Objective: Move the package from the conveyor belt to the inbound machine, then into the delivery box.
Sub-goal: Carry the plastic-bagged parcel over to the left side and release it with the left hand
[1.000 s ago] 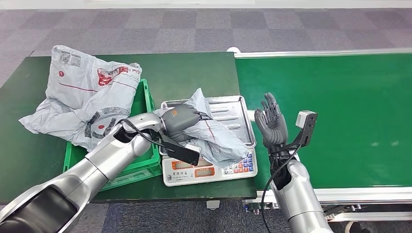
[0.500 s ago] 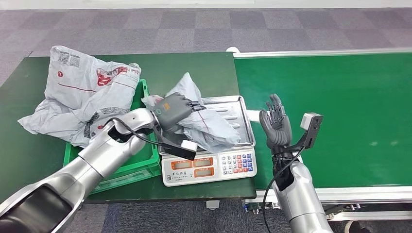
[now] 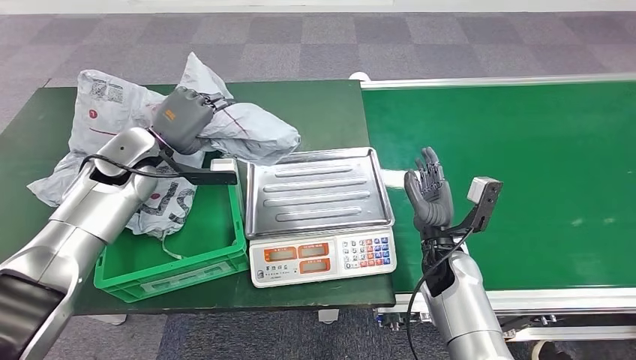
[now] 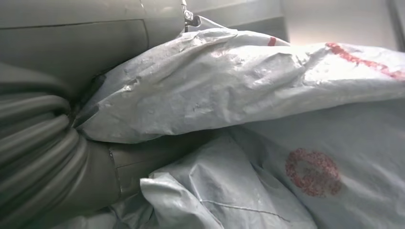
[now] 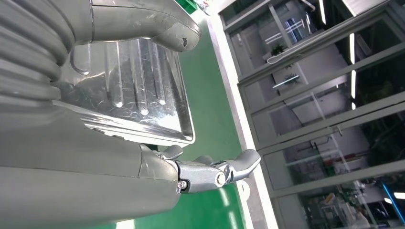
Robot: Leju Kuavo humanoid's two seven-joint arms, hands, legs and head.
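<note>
Earlier parcels: grey courier bags (image 3: 112, 142) with red print lie heaped at the left of the dark green table (image 3: 315, 112), draped over the far-left rim of the crate.
Delivery box: a green plastic crate (image 3: 217, 251) sits on the table just left of the scale, its near corner visible beneath the left arm.
Left hand: the left hand (image 3: 182, 118), seen from the head camera, grips a crumpled grey package (image 3: 251, 135) and holds it in the air above the crate's far rim, beside the heaped bags.
Package, close up: in the left wrist view the grey wrapper (image 4: 229, 90) presses against the hand's ribbed cover, with another bag bearing a round red stamp (image 4: 313, 171) lying behind it.
Inbound machine: an electronic scale (image 3: 319, 214) with a ribbed steel tray, orange displays and a coloured keypad stands between the crate and the belt; its tray carries nothing.
Tray, close up: the right wrist view catches the steel tray (image 5: 138, 100) beyond the hand's thumb.
Right hand: the right hand (image 3: 429, 196) is raised upright just right of the scale, fingers spread apart, grasping nothing.
Conveyor belt: the bright green belt (image 3: 525, 172) runs along the right side.
</note>
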